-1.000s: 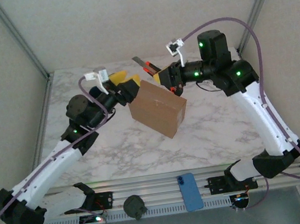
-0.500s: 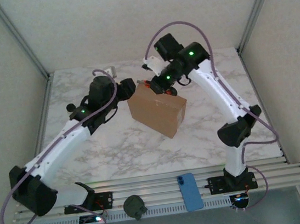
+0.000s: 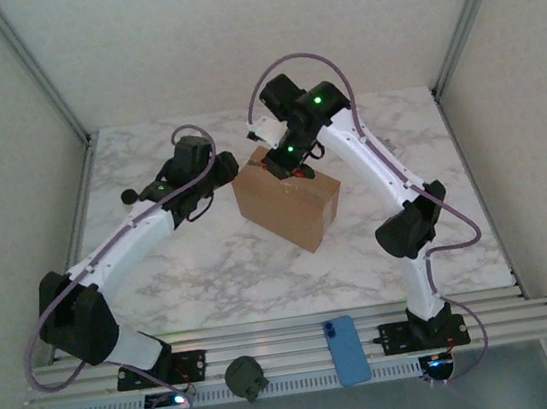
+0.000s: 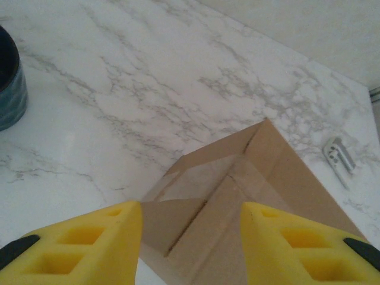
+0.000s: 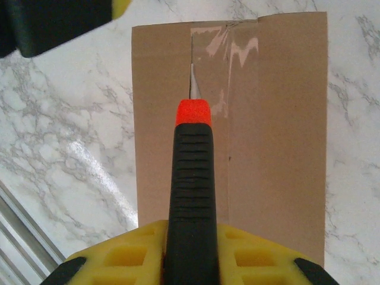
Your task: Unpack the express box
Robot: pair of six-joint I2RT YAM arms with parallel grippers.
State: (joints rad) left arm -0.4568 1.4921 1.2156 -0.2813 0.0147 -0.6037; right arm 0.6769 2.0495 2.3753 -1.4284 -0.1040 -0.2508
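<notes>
Brown cardboard express box (image 3: 288,202) seems light and stiff: hold its end with spread left end effector (image 4: 191,221); right end effector (image 5: 191,236) pinches black-and-red knife (image 5: 191,172).

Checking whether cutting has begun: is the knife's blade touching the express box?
Cannot tell. In the right wrist view the blade of the knife overlaps the taped seam on the express box, but looking along it hides any gap.
</notes>
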